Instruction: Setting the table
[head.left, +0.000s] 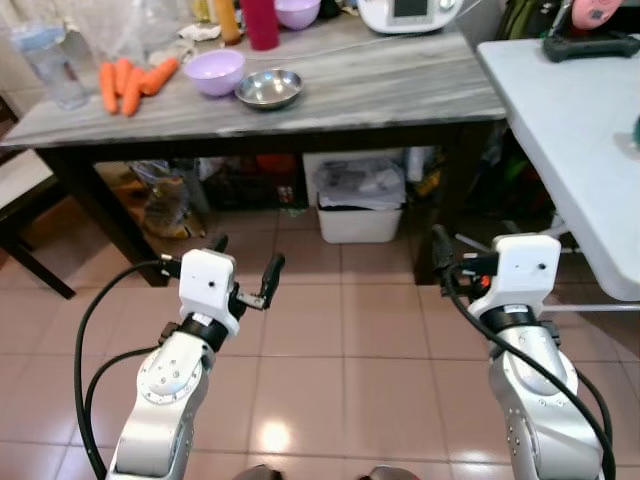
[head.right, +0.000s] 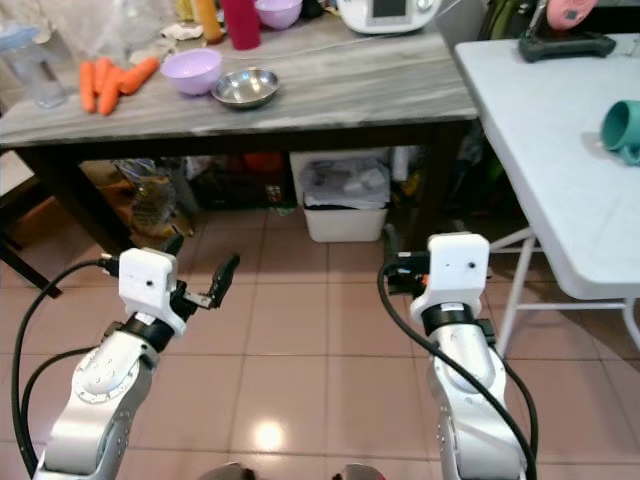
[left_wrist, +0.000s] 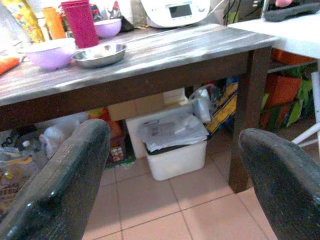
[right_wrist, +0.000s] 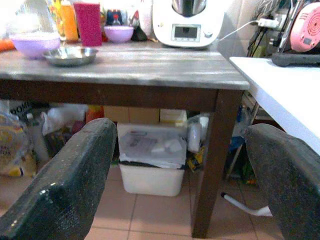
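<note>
While both arms held low before wooden table (head.left: 400, 95), nothing gripped: left gripper (head.left: 245, 270) fingers spread wide, right gripper (right_wrist: 180, 170) fingers spread too. Steel bowl (head.left: 268, 88) and lilac bowl (head.left: 214, 72) on table's left part, apparently empty, ahead and slightly below, nearer left gripper. Carrots (head.left: 130, 84) just beyond lilac bowl.

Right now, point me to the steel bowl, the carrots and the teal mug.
steel bowl (head.left: 268, 88), left eye view, centre of its inside.
carrots (head.left: 128, 84), left eye view, middle of the bunch.
teal mug (head.right: 623, 130), right eye view, its side wall.
</note>
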